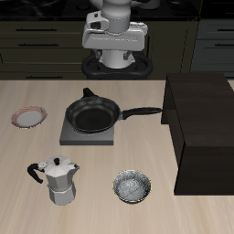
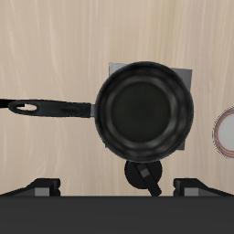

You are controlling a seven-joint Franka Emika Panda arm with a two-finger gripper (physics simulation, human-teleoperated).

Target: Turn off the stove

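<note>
The stove [image 1: 75, 137] is a flat dark grey slab near the table's middle, with a black frying pan [image 1: 94, 116] resting on it. The pan's handle points toward the dark cabinet. A small black knob [image 1: 89, 92] sits at the stove's back edge. My gripper [image 1: 114, 44] hangs high above the table's back, behind the stove, open and empty. In the wrist view the pan [image 2: 146, 108] covers most of the stove [image 2: 186, 73]. The knob [image 2: 142, 174] lies between the pan and my gripper [image 2: 117, 188], whose fingers [image 2: 41, 187] are spread wide.
A large dark brown cabinet block [image 1: 203, 128] stands beside the stove at the pan-handle side. A small plate [image 1: 29, 117] lies on the stove's other side. A silver moka pot [image 1: 59, 180] and a metal bowl [image 1: 132, 187] stand near the table's front edge.
</note>
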